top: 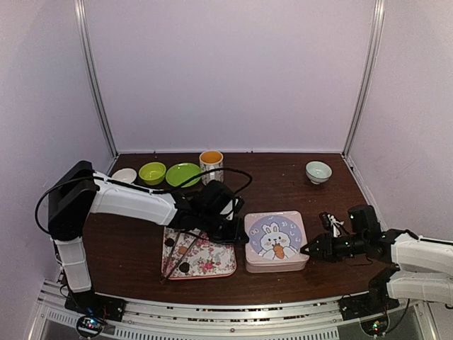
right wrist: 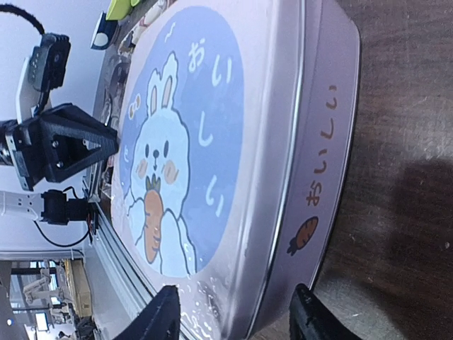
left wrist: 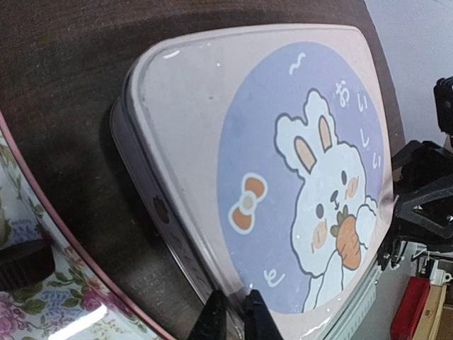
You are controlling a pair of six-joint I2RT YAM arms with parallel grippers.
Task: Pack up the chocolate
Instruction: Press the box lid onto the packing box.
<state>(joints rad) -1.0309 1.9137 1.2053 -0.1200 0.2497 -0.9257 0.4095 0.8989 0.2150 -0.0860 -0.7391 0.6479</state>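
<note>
Brown chocolate [top: 184, 268] on tray [top: 219, 265] | left claw [left wrist: 236, 313] together, just beside | right claw [right wrist: 237, 316] apart

"How's the left arm [top: 134, 202] sitting?"

"Elbow raised at the near left, forearm stretched across toward the middle, wrist tipped down. The left jaws are pinched almost together, with just a sliver between the tips."

"And the right arm [top: 417, 255]?"

"Lying low over the worktop, reaching in from the right side with its wrist angled down. The right jaws face the other arm and stand well apart."
</note>
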